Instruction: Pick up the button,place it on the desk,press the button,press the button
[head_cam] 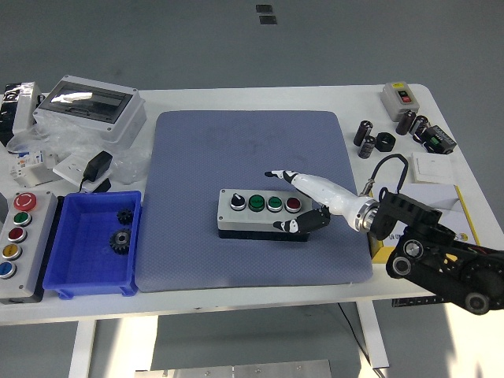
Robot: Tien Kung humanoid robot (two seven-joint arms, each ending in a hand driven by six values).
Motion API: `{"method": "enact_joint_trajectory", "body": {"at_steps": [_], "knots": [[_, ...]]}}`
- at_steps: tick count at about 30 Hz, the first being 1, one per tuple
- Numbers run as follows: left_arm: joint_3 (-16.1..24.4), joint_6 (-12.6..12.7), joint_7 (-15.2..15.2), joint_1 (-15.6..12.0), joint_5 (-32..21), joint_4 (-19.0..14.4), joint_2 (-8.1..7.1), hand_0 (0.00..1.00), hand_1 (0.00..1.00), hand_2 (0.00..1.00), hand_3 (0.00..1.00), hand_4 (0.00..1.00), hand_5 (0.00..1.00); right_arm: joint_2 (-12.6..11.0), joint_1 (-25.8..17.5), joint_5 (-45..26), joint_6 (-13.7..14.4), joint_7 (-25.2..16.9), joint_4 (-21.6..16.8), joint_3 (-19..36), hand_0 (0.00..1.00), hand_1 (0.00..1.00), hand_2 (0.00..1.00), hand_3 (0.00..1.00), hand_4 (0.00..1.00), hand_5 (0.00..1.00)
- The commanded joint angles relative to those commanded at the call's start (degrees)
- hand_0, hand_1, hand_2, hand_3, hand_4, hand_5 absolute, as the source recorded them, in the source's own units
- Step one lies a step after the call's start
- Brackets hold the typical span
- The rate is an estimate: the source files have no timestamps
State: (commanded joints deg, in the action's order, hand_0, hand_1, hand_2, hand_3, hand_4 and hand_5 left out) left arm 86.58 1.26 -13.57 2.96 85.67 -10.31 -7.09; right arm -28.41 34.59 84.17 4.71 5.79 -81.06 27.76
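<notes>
1. A blue mat [252, 150] is laid on the white table [260, 98] over grey floor.
2. The button box [263, 213] lies at the mat's centre.
3. The right hand [303, 201], at its 3 o'clock, is spread, empty; contact is unclear.

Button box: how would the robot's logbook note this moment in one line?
right hand: open, fingers spread around button box | box: flat on blue mat | left arm: out of view
</notes>
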Motion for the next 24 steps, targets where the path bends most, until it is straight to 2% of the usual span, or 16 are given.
{"method": "enact_joint_trajectory", "body": {"at_steps": [1,7,12,13,14,16,18,19,21,24], "knots": [[0.02,-0.03,-0.02,-0.01,0.05,0.00,0.01,0.624,0.579,0.514,0.577,0.607,0.120,0.05,-0.10,-0.09,0.11,0.03,0.10,0.05,0.998,0.998,0.998,0.998,0.843,0.181],[-0.09,-0.13,0.00,-0.07,-0.07,0.00,0.04,0.624,0.578,0.512,0.577,0.600,0.113,-0.58,-0.62,-0.89,0.03,-0.30,-1.23,1.05,0.998,0.998,0.998,0.998,0.832,0.160],[-0.19,-0.35,0.24,-0.06,-0.31,0.00,0.08,0.624,0.578,0.512,0.577,0.600,0.113,-4.10,-2.67,-6.63,-3.82,-1.41,-7.40,6.22,0.998,0.998,0.998,0.998,0.832,0.160],[-0.20,-0.36,0.31,-0.07,-0.41,0.00,0.07,0.624,0.577,0.511,0.577,0.597,0.110,-5.14,-3.46,-8.25,-4.45,-2.01,-8.78,7.57,0.998,0.998,0.998,0.998,0.918,0.236],[-0.21,-0.36,0.37,-0.10,-0.51,0.00,0.06,0.624,0.577,0.511,0.577,0.597,0.110,-6.08,-4.23,-9.90,-4.03,-2.76,-10.08,8.81,0.998,0.998,0.998,0.998,0.918,0.236],[-0.22,-0.33,0.41,-0.23,-0.74,0.00,0.06,0.624,0.577,0.511,0.577,0.597,0.110,-8.10,-5.99,-13.35,-1.46,-4.18,-12.95,11.50,0.998,0.998,0.998,0.998,0.918,0.236],[-0.30,-0.30,0.37,-0.47,-1.11,0.00,0.11,0.624,0.577,0.511,0.577,0.597,0.110,-10.33,-7.99,-13.65,1.24,-2.58,-16.12,14.29,0.998,0.998,0.998,0.998,0.918,0.236],[-0.34,-0.27,0.34,-0.62,-1.32,0.00,0.14,0.624,0.576,0.510,0.576,0.597,0.107,-11.48,-8.74,-12.22,0.42,-1.01,-17.64,15.57,0.998,0.998,0.998,0.998,0.873,0.186],[-0.20,-0.23,0.21,-0.87,-1.44,0.00,0.15,0.624,0.576,0.510,0.576,0.597,0.107,-13.43,-9.09,-9.68,-1.99,2.27,-20.60,17.47,0.998,0.998,0.998,0.998,0.873,0.186],[-0.13,-0.19,0.17,-0.95,-1.64,0.00,0.09,0.624,0.576,0.510,0.576,0.597,0.107,-14.98,-8.54,-11.41,-6.59,6.92,-20.87,18.81,0.998,0.998,0.998,0.998,0.873,0.186]]}}
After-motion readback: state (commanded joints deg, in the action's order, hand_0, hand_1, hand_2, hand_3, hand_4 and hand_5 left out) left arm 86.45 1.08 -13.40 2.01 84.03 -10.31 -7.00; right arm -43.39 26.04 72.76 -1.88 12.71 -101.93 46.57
